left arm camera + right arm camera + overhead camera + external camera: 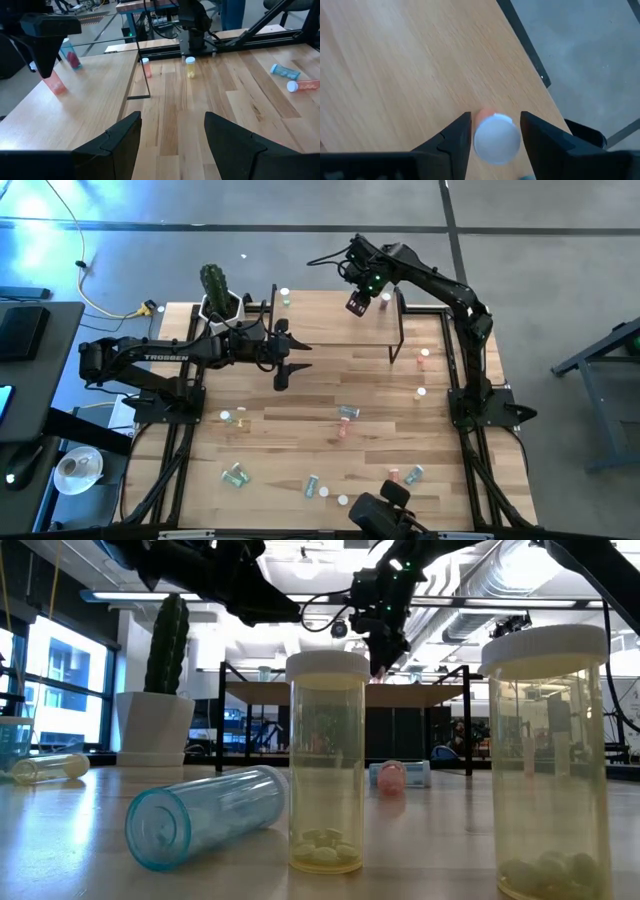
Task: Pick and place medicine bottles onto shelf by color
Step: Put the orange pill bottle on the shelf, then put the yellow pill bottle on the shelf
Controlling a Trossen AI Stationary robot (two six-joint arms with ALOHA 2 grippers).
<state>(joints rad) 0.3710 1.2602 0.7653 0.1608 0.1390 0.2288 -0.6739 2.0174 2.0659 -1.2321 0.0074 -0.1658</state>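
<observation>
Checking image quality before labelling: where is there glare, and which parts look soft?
Low view: bright windows and ceiling lights wash out the background, and the nearest yellow bottle looks soft. Right wrist view: the white cap between the right gripper fingers is blurred.

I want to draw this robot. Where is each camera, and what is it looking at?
High: above, looking down on the table; both arms.
Low: at tabletop height, facing bottles; arms overhead.
Left wrist: looks across the table past the left gripper.
Right wrist: looks down past the right gripper at the pink bottle on the shelf, which the left wrist view shares.
</observation>
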